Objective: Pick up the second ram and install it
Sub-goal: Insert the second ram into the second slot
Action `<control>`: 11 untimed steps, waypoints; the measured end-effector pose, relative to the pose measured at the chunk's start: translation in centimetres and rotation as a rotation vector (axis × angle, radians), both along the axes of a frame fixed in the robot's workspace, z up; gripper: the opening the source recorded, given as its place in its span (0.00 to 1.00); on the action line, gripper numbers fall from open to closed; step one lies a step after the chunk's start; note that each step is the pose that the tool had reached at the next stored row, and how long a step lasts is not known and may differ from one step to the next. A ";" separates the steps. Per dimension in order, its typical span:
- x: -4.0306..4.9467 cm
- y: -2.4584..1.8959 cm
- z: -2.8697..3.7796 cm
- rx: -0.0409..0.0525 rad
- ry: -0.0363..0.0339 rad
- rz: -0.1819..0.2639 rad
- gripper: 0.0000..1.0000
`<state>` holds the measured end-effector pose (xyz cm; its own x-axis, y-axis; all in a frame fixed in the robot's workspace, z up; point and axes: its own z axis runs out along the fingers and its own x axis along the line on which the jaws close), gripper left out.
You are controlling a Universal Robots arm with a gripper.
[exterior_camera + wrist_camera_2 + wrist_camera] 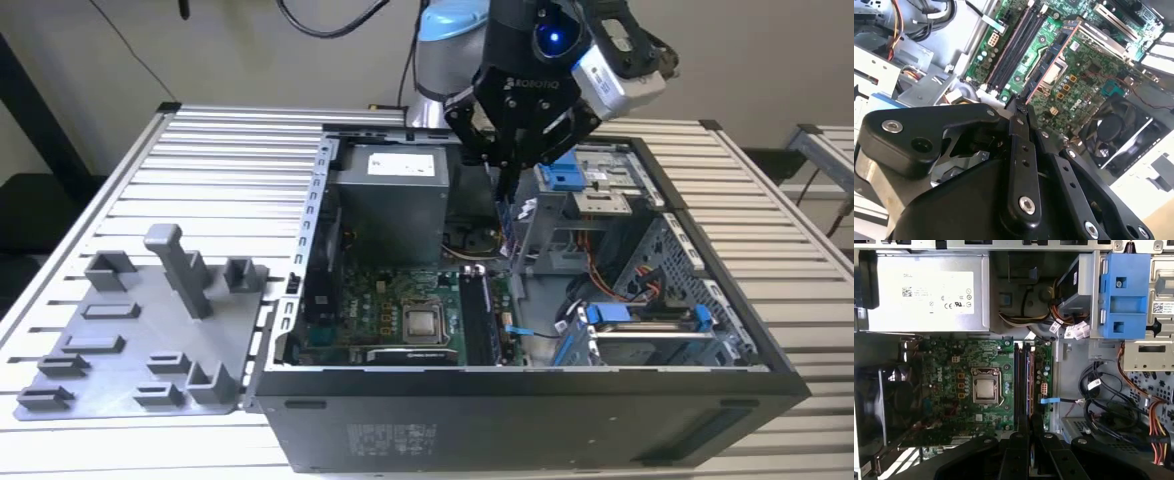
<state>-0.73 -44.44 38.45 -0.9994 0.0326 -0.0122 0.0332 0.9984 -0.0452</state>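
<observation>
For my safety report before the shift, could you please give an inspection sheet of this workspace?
Surface: slatted metal table carrying an open computer case.
Job's things: second ram held edge-on above the motherboard, near the memory slots; apparently not seated.
Clutter: grey fixture tray beside the case, at the exterior view's left.
Grippers: gripper shut on the ram.
Cables: wire bundle and blue cable inside the case.
Surroundings: another table at the exterior view's right; plain wall behind.
</observation>
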 end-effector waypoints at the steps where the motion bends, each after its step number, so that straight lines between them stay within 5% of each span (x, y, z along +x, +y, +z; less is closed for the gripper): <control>1: 0.04 -0.01 -0.13 0.0000 0.0000 0.001 0.14; 11: 0.11 -0.17 -1.61 -0.0001 0.0000 0.001 0.14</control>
